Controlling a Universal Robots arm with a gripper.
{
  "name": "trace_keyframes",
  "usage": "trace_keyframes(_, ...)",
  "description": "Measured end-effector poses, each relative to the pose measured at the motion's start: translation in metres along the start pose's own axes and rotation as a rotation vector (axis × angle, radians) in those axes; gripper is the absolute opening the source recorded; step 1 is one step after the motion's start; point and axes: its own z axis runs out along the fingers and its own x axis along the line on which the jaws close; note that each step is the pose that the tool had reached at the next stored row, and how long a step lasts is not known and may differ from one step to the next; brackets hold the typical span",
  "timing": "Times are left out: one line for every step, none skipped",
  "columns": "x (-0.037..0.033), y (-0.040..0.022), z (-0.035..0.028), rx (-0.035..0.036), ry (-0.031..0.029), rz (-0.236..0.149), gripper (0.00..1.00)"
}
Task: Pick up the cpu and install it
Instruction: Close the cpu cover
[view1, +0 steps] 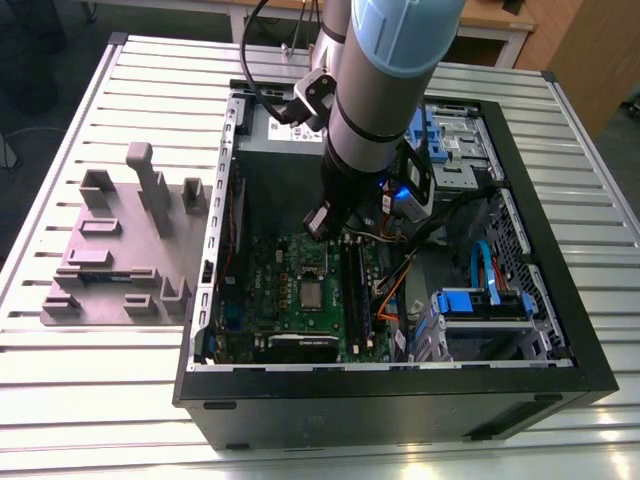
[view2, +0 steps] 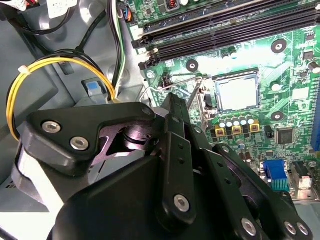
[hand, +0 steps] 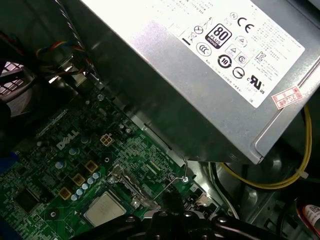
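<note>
Chip: I see the cpu (view2: 238, 93) (hand: 104, 208) (view1: 312, 293) lying flat in its socket on the green board (view2: 290, 65).
Gripper (view1: 318, 222): hangs above the board, near the socket; I cannot tell its grip.

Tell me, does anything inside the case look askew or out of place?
Nothing stands out. The cpu lies flat and square in its socket on the board, and the thin lever beside it is raised, not yet latched.
</note>
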Motion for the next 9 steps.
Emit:
trace_keyframes(0.0004, -0.0004, -0.0001, 0.0001, 0.0001, 0.0, 0.1)
trace_keyframes(0.0008, -0.0008, -0.0002, 0.0, 0.0, 0.0, 0.1)
trace_keyframes(0.0012, -0.0013, -0.0003, 0.0, 0.0, 0.0, 0.1)
trace_keyframes(0.0016, -0.0017, -0.0005, 0.0001, 0.0, 0.0, 0.1)
trace_keyframes(0.0021, -0.0022, -0.0007, 0.0, 0.0001, 0.0, 0.1)
trace_keyframes(0.0026, -0.0027, -0.0008, 0.0001, 0.0001, 0.0, 0.1)
trace_keyframes(0.003, -0.0031, -0.0009, 0.0, 0.0001, 0.0, 0.1)
trace_keyframes(0.0032, -0.0034, -0.001, 0.0, 0.0001, 0.0, 0.1)
trace_keyframes(0.0035, -0.0037, -0.0011, 0.0, 0.0, 0.0, 0.1)
